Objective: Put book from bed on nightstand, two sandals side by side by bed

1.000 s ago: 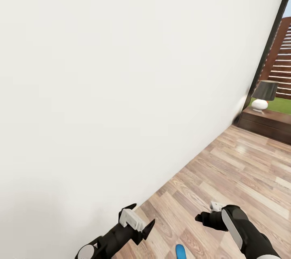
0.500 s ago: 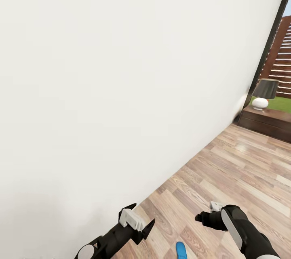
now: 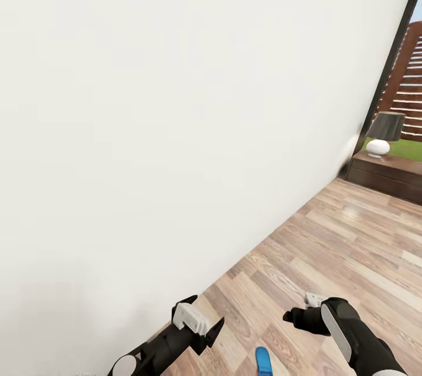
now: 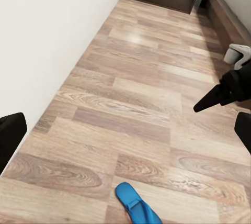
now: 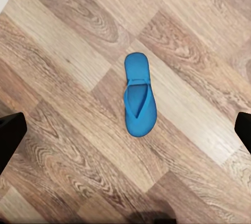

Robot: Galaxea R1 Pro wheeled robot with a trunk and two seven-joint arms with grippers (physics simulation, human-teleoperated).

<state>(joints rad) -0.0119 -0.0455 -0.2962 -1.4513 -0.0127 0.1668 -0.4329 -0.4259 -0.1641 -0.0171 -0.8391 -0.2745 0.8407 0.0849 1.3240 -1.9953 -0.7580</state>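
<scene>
The view has slid a little since a moment ago while both arms stay put, so the bright blue flat sandal [image 5: 139, 101] lies on the wood-plank floor [image 3: 328, 247] right under the wide-open right pincer [image 3: 300, 309], ready for grabbing.

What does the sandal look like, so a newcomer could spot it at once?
Start at the long white wall and drop to the wood-plank floor along its foot. Between the left gripper and the right gripper, a flat sandal lies alone, sole down, its thong strap showing. It is bright blue, unlike anything around it.
</scene>
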